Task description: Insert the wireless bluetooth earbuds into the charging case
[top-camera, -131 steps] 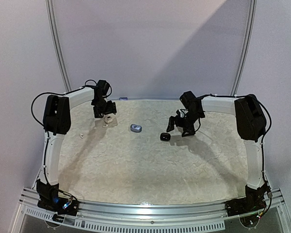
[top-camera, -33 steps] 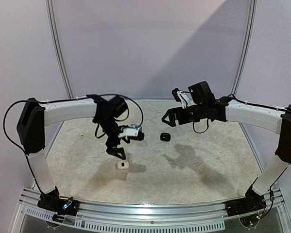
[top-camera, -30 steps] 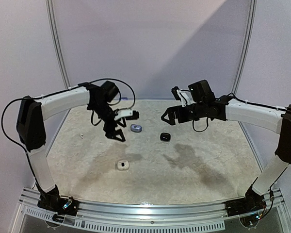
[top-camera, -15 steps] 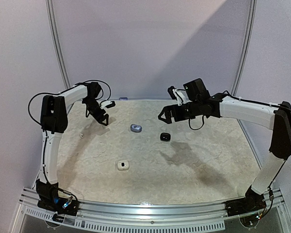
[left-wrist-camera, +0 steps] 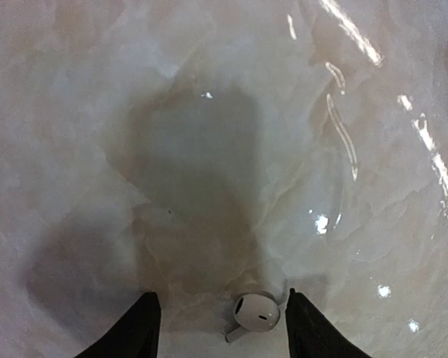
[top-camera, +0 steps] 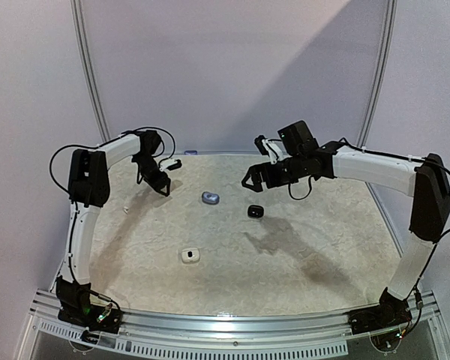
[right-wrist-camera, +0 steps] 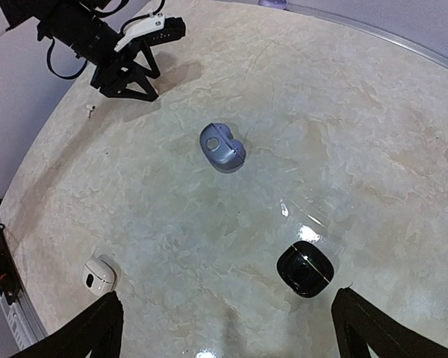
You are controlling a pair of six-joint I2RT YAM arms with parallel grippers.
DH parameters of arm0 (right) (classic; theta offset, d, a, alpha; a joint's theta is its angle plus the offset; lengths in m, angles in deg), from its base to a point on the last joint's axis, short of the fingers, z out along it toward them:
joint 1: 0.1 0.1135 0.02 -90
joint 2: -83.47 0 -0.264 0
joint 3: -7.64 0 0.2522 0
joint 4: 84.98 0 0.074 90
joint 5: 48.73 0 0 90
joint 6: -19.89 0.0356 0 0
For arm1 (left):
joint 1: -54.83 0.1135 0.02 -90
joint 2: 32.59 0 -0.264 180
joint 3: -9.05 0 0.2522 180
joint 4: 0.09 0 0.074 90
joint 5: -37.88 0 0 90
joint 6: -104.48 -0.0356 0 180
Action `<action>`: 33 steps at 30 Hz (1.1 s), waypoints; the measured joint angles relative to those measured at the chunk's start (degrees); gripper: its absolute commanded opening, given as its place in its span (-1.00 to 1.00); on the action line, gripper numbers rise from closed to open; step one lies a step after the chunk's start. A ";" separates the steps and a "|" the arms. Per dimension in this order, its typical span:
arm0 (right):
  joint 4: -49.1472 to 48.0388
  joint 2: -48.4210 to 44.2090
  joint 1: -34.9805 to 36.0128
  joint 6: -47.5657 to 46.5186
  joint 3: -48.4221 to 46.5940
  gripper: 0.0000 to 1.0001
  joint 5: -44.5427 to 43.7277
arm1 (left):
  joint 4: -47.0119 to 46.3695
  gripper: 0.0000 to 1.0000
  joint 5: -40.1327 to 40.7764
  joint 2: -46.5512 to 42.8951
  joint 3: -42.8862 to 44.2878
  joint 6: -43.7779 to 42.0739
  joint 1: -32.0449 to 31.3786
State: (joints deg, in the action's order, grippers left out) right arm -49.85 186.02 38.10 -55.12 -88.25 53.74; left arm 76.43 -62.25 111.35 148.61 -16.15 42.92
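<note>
A white earbud (left-wrist-camera: pixel 255 312) lies on the table between my left gripper's (left-wrist-camera: pixel 220 332) tips, close to the right finger (left-wrist-camera: pixel 305 328). The jaws stand apart and hold nothing. From above, the left gripper (top-camera: pixel 160 184) hovers at the far left, and a small white earbud (top-camera: pixel 126 211) lies to its front left; I cannot tell if it is the same bud. A white case (top-camera: pixel 190 255) sits front centre. My right gripper (right-wrist-camera: pixel 231 335) hangs wide open and empty above a black case (right-wrist-camera: pixel 305 268), and appears at the back centre (top-camera: pixel 253 180) from above.
A grey-blue case (top-camera: pixel 210 197) rests between the arms, left of the black case (top-camera: pixel 255 211). The right wrist view also shows the grey-blue case (right-wrist-camera: pixel 222 147), the white case (right-wrist-camera: pixel 98 276), the white earbud (right-wrist-camera: pixel 89 110) and the left gripper (right-wrist-camera: pixel 127 78). The table's straight rim (top-camera: pixel 210 154) runs behind.
My left arm has left the white case at front centre and swung back to the far left, its jaws narrowing. The right arm has drifted slightly left.
</note>
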 measured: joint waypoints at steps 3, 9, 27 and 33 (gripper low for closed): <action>0.31 0.09 0.00 -0.09 -0.04 0.98 0.11 | 0.31 -0.03 -0.15 0.00 0.04 0.13 -0.07; 0.61 0.57 0.00 -0.13 -0.74 0.97 0.11 | 0.50 -0.17 0.15 0.00 -0.28 -0.22 -0.59; 0.98 0.59 0.00 -0.35 -0.74 0.98 0.13 | -1.44 -0.71 0.33 -3.48 -6.71 -0.85 -1.79; 1.27 0.59 0.00 -0.39 -0.74 0.98 0.11 | -1.95 -0.78 0.07 -5.22 -9.66 -0.98 -2.82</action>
State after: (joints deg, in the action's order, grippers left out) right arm -48.59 186.61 38.10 -55.52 -88.99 53.85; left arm 74.49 -62.19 106.13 138.95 -17.14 40.10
